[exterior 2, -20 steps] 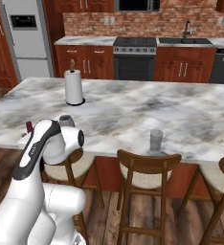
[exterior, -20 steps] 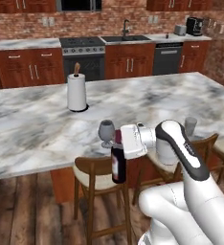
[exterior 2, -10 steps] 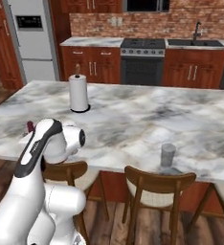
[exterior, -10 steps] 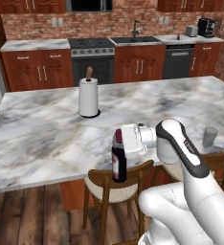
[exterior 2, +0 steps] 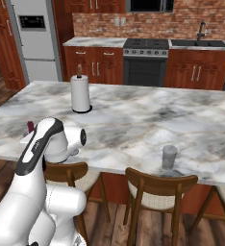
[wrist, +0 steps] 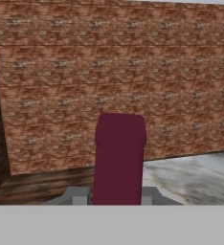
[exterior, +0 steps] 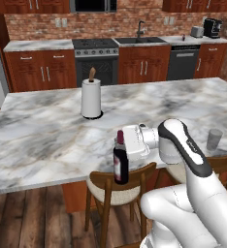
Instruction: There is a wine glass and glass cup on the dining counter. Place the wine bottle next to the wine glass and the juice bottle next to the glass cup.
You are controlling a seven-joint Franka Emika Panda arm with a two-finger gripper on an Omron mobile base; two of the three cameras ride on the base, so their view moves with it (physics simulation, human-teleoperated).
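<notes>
wine bottle (exterior: pixel 120 163) above wooden stool (exterior: pixel 116 188)

Home kitchen. Beyond the gripper (exterior: pixel 119 151): marbled dining counter (exterior: pixel 47 140) with a paper towel roll (exterior: pixel 91 97). Wooden stools (exterior: pixel 110 186) just below the gripper. Far past it, along a brick wall (exterior: pixel 125 22): stove (exterior: pixel 96 60), sink faucet (exterior: pixel 140 29), dishwasher (exterior: pixel 184 62), reddish wood cabinets (exterior: pixel 35 70). Refrigerator (exterior 2: pixel 35 38) at far left.
</notes>
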